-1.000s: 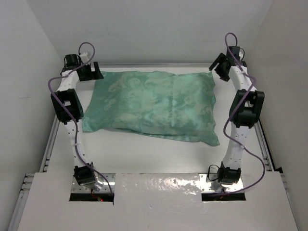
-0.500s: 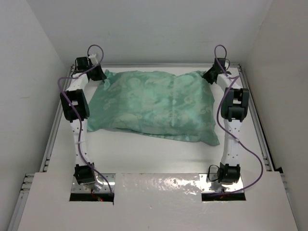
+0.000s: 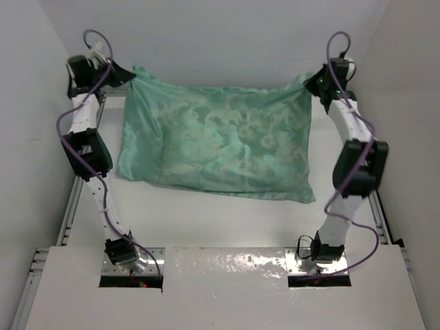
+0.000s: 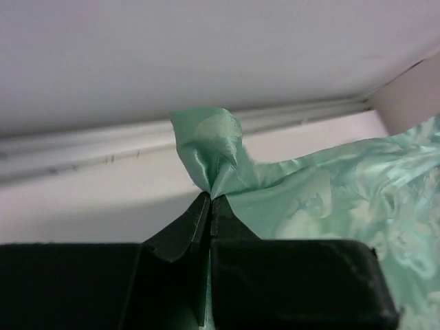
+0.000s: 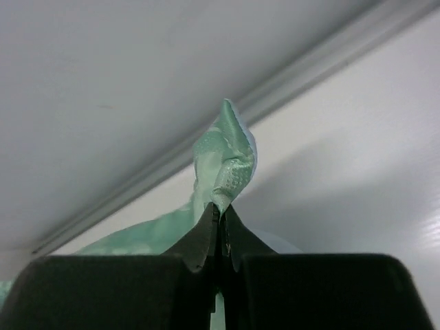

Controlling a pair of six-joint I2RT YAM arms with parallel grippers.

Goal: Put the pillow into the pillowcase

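From above, the main risk we see is a corner slipping. The pillowcase [image 3: 216, 148] hangs from only its two far corners, and it looks plump and heavy. We judge the pillow is inside, though none of it shows. If either pinch gives way, that side would drop to the table [image 3: 206, 223] and the filling could slide toward the near edge. The left gripper [image 3: 130, 74] has the far left corner and the right gripper [image 3: 314, 81] has the far right one. The far edge is stretched between them, and the near edge rests on the table.

In the left wrist view, the danger is how little cloth is caught. The shiny fabric is slick, and a jerk or a hard pull outward could tug it free. The left gripper [image 4: 210, 201] has its jaws pressed together on a thin twist of the pillowcase [image 4: 206, 148]. The corner tip stands just above the jaws, and the rest of the case spreads off to the right.

In the right wrist view, the risk is the same. The bite is narrow, so uneven lifting between the two arms could tear it loose. The right gripper [image 5: 220, 210] is clamped shut on the pillowcase [image 5: 225, 155]. The corner pokes straight up from between the jaw tips, and the rest of the case trails down to the left behind them.
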